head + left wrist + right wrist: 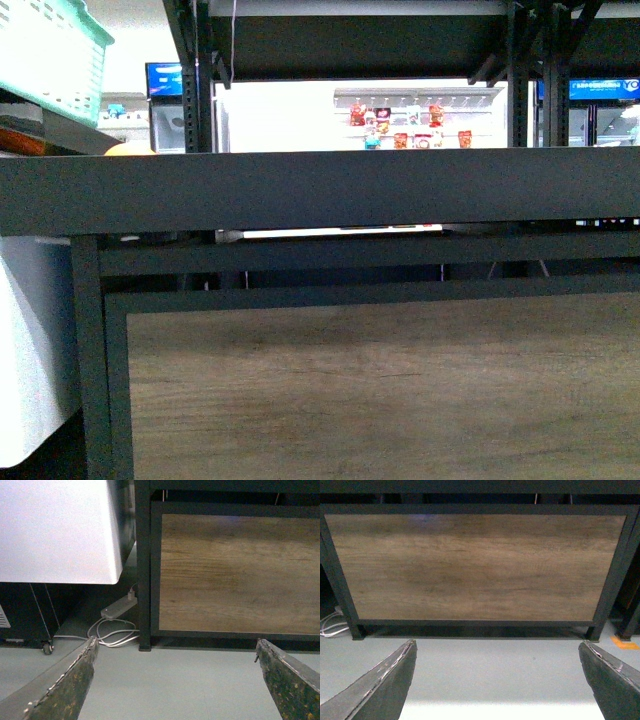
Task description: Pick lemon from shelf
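The shelf [320, 190] fills the front view: a dark deck edge across the middle and a wood-grain front panel [380, 390] below it. The lemon cannot be made out. Only a small yellow-orange sliver [130, 149] peeks above the deck at the left, and I cannot tell which fruit it is. Neither arm shows in the front view. My left gripper [177, 642] is open and empty, low over the grey floor, facing the panel's left leg [144, 580]. My right gripper [497, 644] is open and empty, facing the wood panel [475, 565].
A white cabinet [30, 340] stands left of the shelf and also shows in the left wrist view [55, 530]. A teal basket [50, 50] sits above it. A power strip with white cables [117, 611] lies by the shelf leg. An upper deck [360, 40] hangs overhead.
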Robot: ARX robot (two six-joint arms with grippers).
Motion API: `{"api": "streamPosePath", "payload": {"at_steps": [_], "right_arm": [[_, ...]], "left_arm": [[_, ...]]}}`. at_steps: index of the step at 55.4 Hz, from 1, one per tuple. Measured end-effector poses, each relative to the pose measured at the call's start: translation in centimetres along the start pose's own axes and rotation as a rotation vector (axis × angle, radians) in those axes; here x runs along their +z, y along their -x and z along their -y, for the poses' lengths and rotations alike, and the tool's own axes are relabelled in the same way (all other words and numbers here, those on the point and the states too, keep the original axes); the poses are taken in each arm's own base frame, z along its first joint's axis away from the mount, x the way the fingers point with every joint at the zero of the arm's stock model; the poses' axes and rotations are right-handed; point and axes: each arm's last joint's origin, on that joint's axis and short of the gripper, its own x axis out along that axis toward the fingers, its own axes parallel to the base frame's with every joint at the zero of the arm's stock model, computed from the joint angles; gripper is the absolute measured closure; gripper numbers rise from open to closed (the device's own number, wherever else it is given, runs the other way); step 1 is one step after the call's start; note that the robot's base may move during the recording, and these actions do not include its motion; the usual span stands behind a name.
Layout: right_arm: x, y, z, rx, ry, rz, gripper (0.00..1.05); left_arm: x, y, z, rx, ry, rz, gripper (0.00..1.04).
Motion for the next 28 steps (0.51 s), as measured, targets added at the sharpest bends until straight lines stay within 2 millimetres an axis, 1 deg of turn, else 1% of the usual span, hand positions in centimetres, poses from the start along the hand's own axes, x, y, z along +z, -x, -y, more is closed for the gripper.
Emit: {"api": "streamPosePath", "payload": {"at_steps": [28], "right_arm": [[0.0,0.0,0.0,0.0,0.0,0.0,0.07]], "left_arm": [[0.0,0.0,0.0,0.0,0.0,0.0,0.08]]}}
